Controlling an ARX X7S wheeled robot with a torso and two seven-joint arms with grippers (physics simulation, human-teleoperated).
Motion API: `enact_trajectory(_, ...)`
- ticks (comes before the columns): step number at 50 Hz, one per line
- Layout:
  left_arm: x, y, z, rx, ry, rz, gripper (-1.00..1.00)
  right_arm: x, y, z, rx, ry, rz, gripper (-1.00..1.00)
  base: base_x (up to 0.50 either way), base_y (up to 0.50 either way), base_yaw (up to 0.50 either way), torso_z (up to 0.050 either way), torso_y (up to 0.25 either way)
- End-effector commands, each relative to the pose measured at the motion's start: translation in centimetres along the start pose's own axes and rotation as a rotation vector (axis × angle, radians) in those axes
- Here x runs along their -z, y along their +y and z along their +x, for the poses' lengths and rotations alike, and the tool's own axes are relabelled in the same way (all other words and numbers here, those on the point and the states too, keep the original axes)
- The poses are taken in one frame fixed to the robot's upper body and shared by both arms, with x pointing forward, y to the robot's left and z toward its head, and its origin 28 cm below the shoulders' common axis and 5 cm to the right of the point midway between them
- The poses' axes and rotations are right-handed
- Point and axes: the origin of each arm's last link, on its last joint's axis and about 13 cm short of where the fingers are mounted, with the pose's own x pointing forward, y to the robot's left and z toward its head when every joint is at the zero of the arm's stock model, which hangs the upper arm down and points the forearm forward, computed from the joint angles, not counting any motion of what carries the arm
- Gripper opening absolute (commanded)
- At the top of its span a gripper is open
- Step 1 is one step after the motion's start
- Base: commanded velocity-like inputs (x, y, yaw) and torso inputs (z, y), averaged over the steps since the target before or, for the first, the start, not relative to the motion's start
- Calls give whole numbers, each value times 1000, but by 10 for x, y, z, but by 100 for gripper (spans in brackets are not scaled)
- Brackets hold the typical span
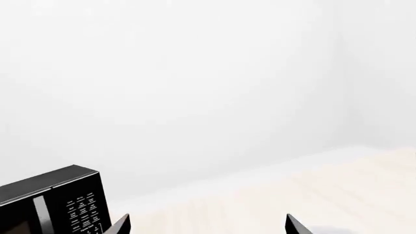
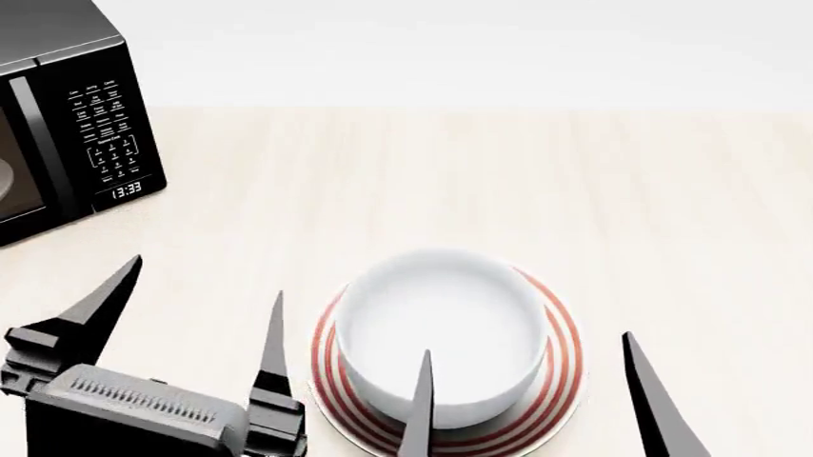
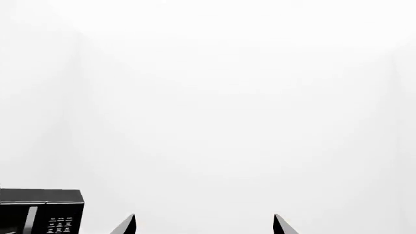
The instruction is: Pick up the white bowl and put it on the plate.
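In the head view the white bowl (image 2: 441,330) sits upright in the middle of the plate (image 2: 563,374), whose red rings show around it. My right gripper (image 2: 525,343) is open and empty, raised over the near side of the bowl, one finger crossing its rim. My left gripper (image 2: 204,276) is open and empty, to the left of the plate. The left wrist view shows its gripper (image 1: 206,219) open with only tabletop between the tips. The right wrist view shows its gripper (image 3: 203,219) open against a white wall. Bowl and plate are out of the right wrist view.
A black microwave (image 2: 70,133) stands at the far left of the pale wooden table (image 2: 508,190); it also shows in the left wrist view (image 1: 58,200) and the right wrist view (image 3: 42,209). A white wall lies behind the table.
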Motion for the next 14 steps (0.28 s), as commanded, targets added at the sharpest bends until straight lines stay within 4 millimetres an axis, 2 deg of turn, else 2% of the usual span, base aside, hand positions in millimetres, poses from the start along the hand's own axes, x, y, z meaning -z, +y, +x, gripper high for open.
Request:
enact_trajectory(1, -15, -5, -33, -6, -102, -21, 100, -10, -3, 3, 8, -57, -14, 100, 0, 0, 0, 0, 0)
enact_trajectory(14, -12, -10, -62, -61, -154, -4, 100, -22, -2, 3, -5, -99, -22, 100, 0, 0, 0, 0, 0)
